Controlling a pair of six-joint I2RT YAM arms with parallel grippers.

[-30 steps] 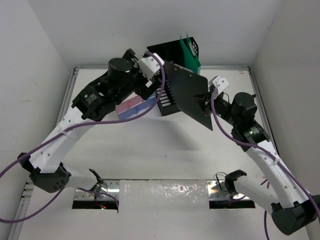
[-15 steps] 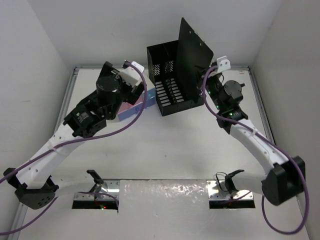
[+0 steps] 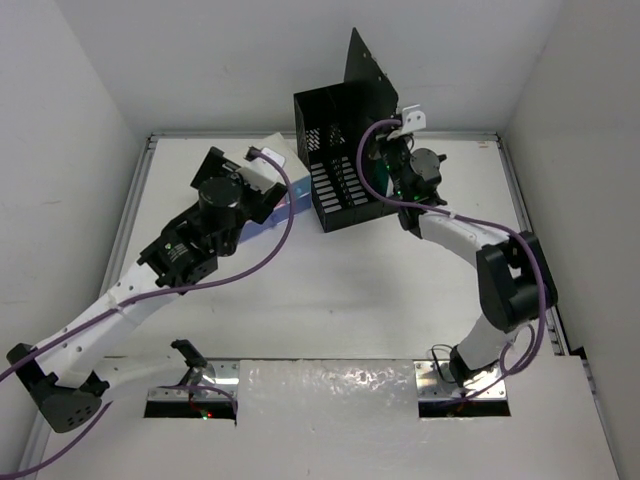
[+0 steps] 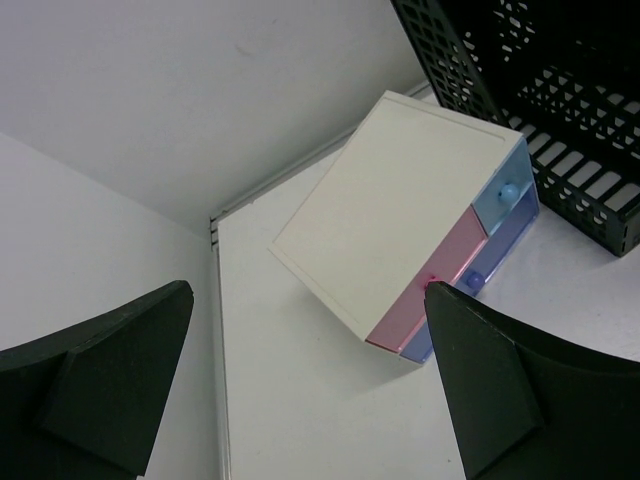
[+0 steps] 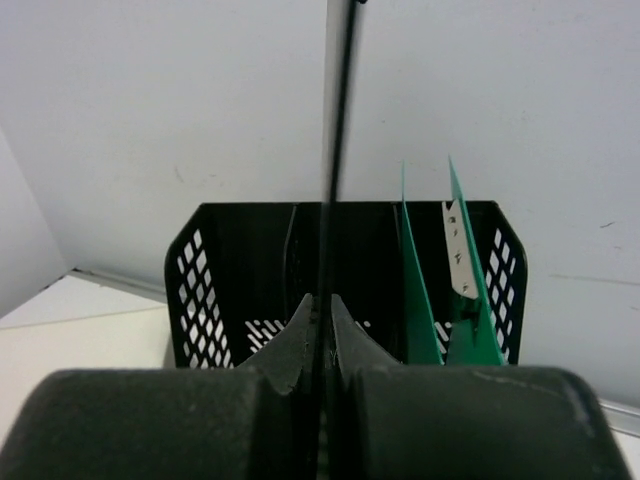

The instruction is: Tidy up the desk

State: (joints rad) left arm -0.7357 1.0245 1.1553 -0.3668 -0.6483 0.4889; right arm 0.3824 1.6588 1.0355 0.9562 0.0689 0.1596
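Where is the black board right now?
Top view, far centre: the black board stands upright above the black mesh rack, pinched in the right claw.

The large flat white rectangular tabletop (image 3: 330,290) lies level and fills the floor between plain white walls (image 3: 70,110). Its surface is matte and unmarked, bright across the open middle and softly shadowed toward the back. A thin pale metal rim (image 3: 131,212) runs along the left, far and right edges, close against the walls. From the left wrist, the same white surface (image 4: 300,400) reaches a far corner edged by that rim.
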